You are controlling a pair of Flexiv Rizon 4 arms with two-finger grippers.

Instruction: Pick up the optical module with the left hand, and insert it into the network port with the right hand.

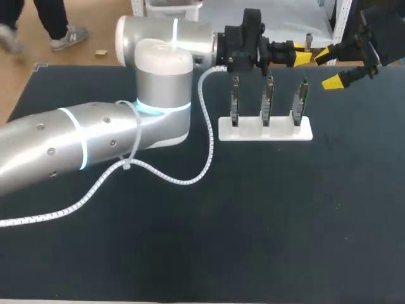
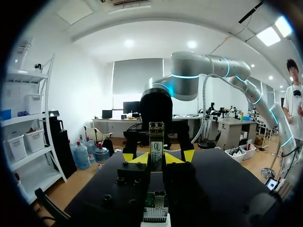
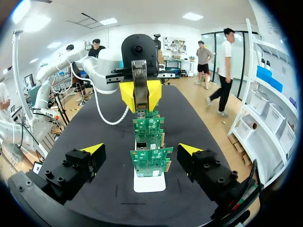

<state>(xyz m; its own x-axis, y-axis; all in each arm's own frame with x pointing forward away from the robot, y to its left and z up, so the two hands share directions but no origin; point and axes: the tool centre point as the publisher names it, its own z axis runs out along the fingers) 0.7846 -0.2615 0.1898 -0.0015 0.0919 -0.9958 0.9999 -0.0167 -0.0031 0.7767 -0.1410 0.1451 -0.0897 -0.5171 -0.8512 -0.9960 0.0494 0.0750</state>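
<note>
A white stand (image 3: 149, 182) sits nearest the right wrist camera. It carries three green circuit boards (image 3: 151, 161), upright in a row that runs away between the two arms. The right gripper (image 3: 141, 149) is spread wide, its fingers flanking the nearest board (touching nothing). Beyond, above the row, the left gripper (image 3: 139, 97) pinches the optical module (image 3: 139, 75) between its yellow tips.

- Your left arm (image 1: 95, 133) stretches in long from the left side, wrist level.
- Left gripper (image 1: 304, 57): jaws clamped on the optical module (image 3: 139, 78).
- Right gripper (image 1: 329, 68) faces it, close by, jaws spread wide.
</note>
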